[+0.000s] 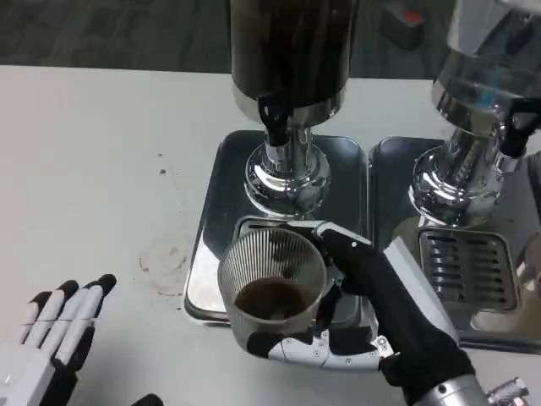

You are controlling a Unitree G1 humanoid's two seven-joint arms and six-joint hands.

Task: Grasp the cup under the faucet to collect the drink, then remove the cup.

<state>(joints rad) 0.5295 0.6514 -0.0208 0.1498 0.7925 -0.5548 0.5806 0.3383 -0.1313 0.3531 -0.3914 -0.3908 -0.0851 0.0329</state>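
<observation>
Ribbed clear cup [272, 283] with dark drink in its bottom, gripped by the right hand [372, 317], seemingly over the drip tray [207, 245] below the black faucet [272, 118], left hand [55, 334] empty, fingers extended on the white table [93, 169]

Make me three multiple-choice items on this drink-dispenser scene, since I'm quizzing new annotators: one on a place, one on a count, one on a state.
1. Where is the cup?
A. On the bare table at far left
B. In the air at the left dispenser's tray, by its front edge
C. On the right dispenser's grille

2. How many dispensers stand on the table?
A. One
B. Two
C. Four

3. What does the cup hold?
A. Nothing
B. Clear water to the brim
C. Some dark drink at the bottom

Answers: 1 B, the right hand grips it there; 2 B, one left, one right; 3 C, brown liquid shows inside. The left hand holds nothing.
</observation>
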